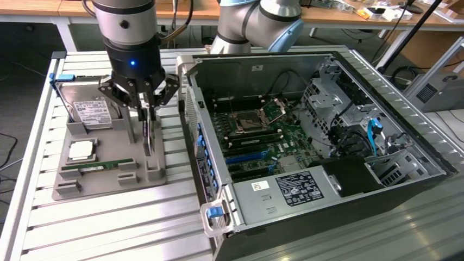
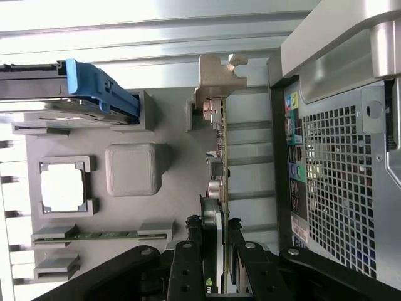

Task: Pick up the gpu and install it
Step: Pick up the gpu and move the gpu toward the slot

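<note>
Wrist view shows the claw [image 2: 212, 227] pinching the upright gpu [image 2: 218, 150] from both sides.

One gpu [image 1: 148, 136] is counted, held above one grey holder [image 1: 108, 184] on one slatted tabletop [image 1: 108, 228]. One hard drive [image 1: 91, 106], one square processor chip [image 1: 81, 150] and one green RAM stick [image 1: 98, 165] are counted there. One open computer case [image 1: 239, 68] is seen, and one gripper [image 1: 147, 117] with two fingers [image 2: 187, 263].

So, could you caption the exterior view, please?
Fingers grip the gpu, upright above its grey holder beside the open case.
</note>
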